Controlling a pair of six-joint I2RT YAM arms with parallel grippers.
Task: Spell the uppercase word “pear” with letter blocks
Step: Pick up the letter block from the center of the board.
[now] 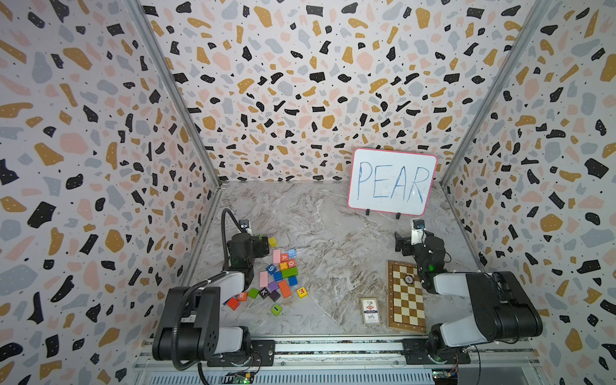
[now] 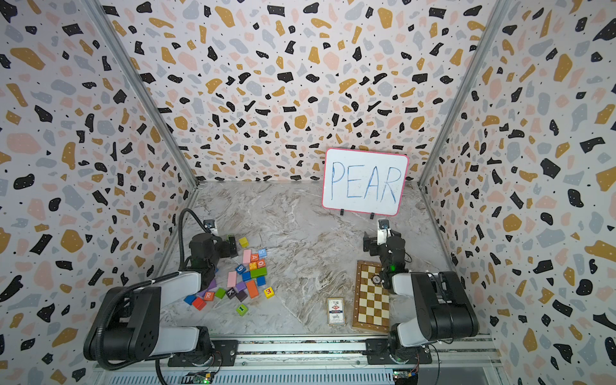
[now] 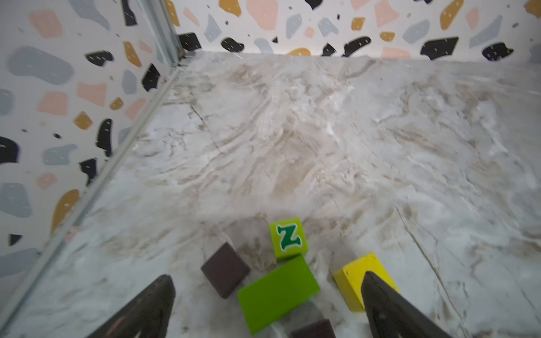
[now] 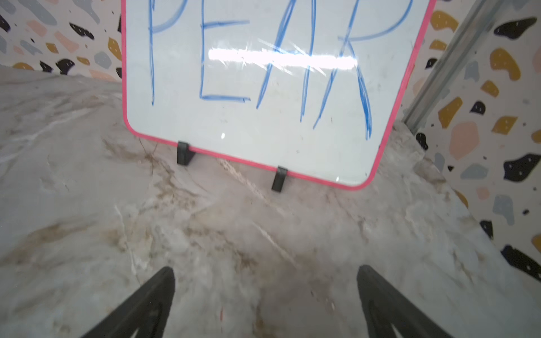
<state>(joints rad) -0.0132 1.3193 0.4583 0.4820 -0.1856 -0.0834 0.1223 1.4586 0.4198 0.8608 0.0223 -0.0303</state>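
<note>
Marble worktop [image 1: 333,233], terrazzo walls [image 1: 300,83] on three sides. Lower left, in a loose heap, I log: orange-red R block [image 1: 242,295], yellow E block [image 1: 301,292] with red letter; farther back, orange A block [image 1: 284,257]. Spread and empty: left jaws, right jaws. Farthest: whiteboard [image 1: 392,181] reading PEAR.

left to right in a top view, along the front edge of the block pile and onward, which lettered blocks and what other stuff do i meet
R block → K block → I block → E block → card box → chessboard
</note>
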